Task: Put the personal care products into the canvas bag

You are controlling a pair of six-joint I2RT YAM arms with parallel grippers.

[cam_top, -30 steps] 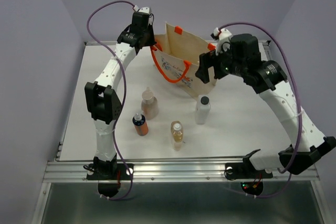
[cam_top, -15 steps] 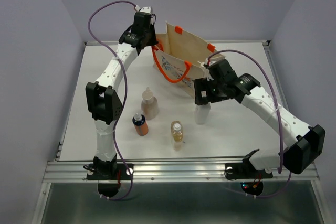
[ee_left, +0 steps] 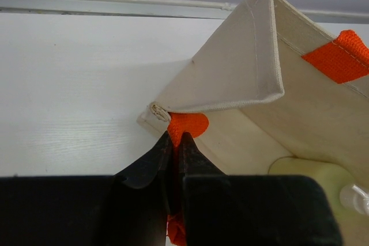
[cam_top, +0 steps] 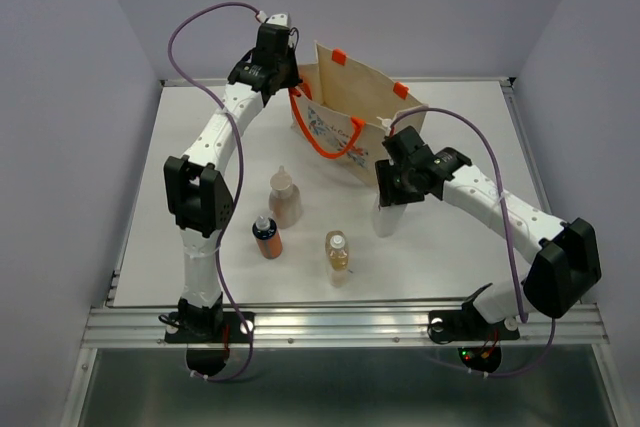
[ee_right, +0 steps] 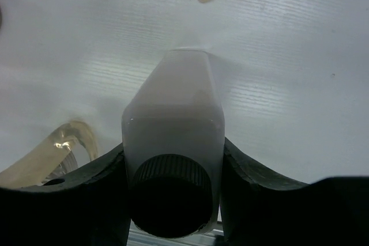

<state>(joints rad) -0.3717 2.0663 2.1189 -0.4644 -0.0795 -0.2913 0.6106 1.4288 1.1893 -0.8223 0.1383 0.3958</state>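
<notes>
My right gripper (ee_right: pixel 173 162) clamps the white dark-capped bottle (ee_right: pixel 173 102), left gripper (ee_left: pixel 174 149) pinches the beige canvas bag (ee_left: pixel 230 73) by its orange strap (ee_left: pixel 188 126); gripped high, the bottle may slip.

From above and behind my bases, the top camera takes in the whole desk (cam_top: pixel 440 267). My left wrist camera sits close against the bag (ee_left: pixel 242 73) near the far edge; my right looks closely down the white bottle (ee_right: pixel 173 113). The top view shows both.

Bright even light, faint soft shadows, top view sharp, white bottle (ee_right: pixel 173 108) fairly sharp at right wrist
</notes>
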